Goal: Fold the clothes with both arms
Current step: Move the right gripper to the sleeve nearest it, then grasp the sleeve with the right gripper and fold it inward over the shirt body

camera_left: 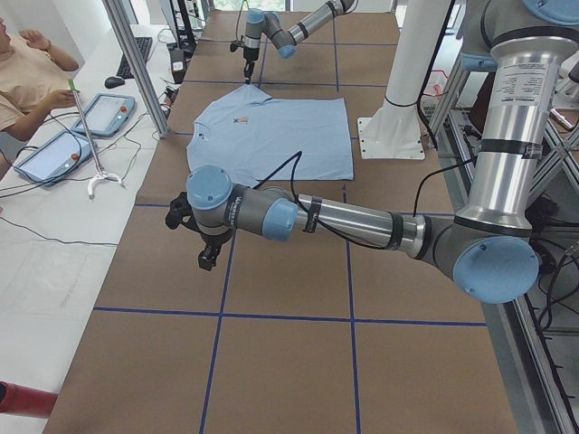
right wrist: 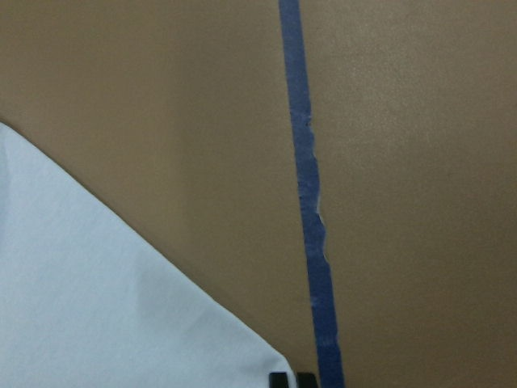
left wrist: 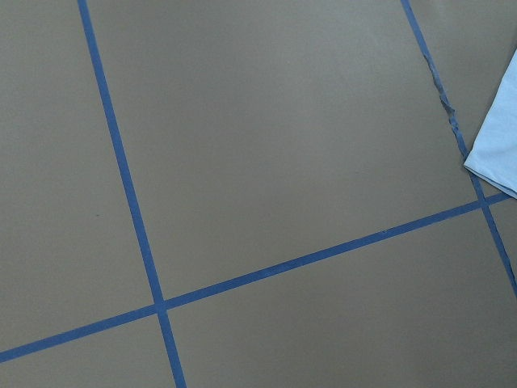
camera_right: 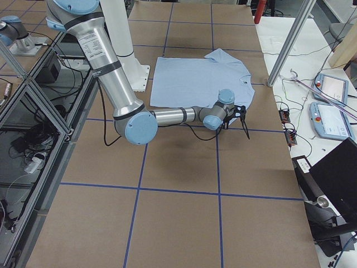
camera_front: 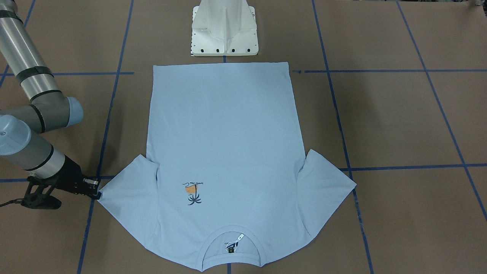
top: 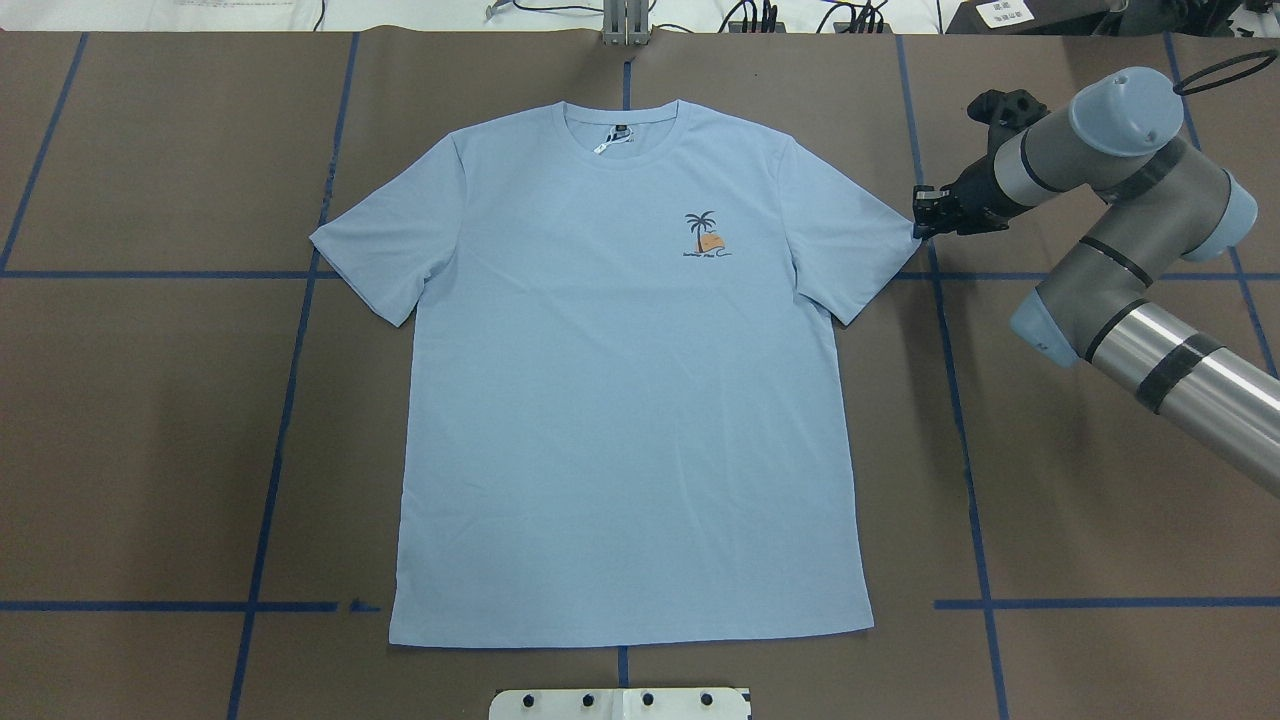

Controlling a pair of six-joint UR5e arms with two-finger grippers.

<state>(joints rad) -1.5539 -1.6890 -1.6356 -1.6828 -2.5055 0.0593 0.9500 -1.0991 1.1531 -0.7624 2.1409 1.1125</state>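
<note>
The clothes are one light blue T-shirt (top: 620,400) spread flat and face up on the brown table, neck away from the robot, with a palm print (top: 703,236) on the chest. My right gripper (top: 919,216) is low at the tip of the shirt's sleeve (camera_front: 125,198), fingers closing on the sleeve edge (camera_front: 98,188). The right wrist view shows that sleeve corner (right wrist: 105,307) on the table. My left gripper (camera_left: 206,258) hangs over bare table well to the shirt's side; I cannot tell whether it is open or shut. The left wrist view catches only a shirt corner (left wrist: 499,145).
The white pedestal base (camera_front: 224,28) stands just behind the shirt's hem. Blue tape lines (top: 290,400) grid the brown table. In the left side view, a person (camera_left: 27,63) sits beyond the table edge with tablets (camera_left: 50,154) and a thin metal post (camera_left: 136,63).
</note>
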